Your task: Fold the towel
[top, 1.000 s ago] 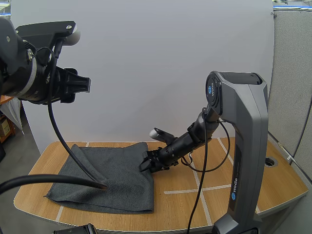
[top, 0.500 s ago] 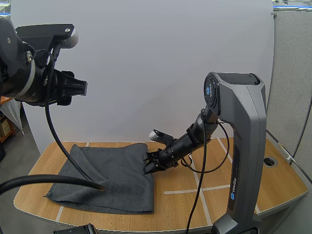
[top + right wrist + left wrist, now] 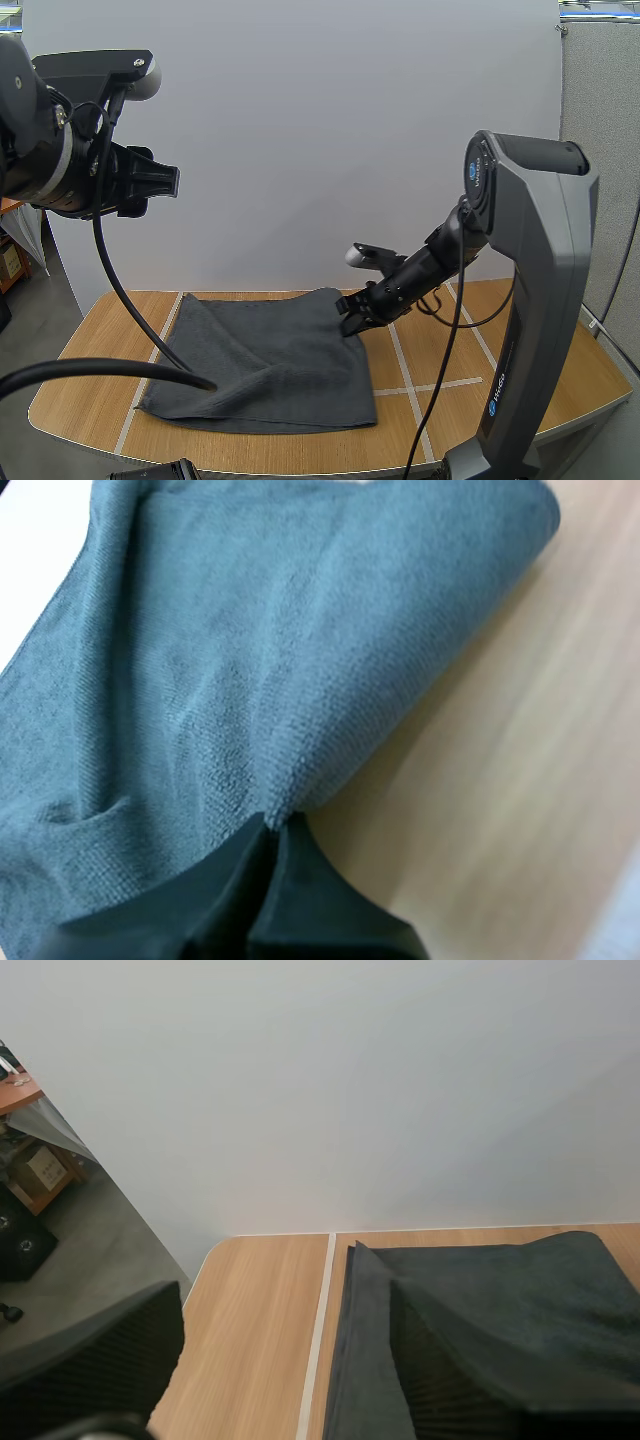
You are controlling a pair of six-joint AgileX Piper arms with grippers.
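While clamping the towel's [image 3: 270, 360] edge in the right hand [image 3: 350, 318], dragged it rightward (left hand [image 3: 165, 182] apart, aloft); fold pending.

Towel [image 3: 270, 355] on table [image 3: 88, 392] (left of centre); right claw [image 3: 351, 321] at its far-right corner.

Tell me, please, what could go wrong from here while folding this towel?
1. The right tool pinches only a thin bit of the dark grey towel at its edge, so the cloth might slip free.
2. The left tool hangs open above the table, pinning nothing, so the towel may drag along rather than fold.
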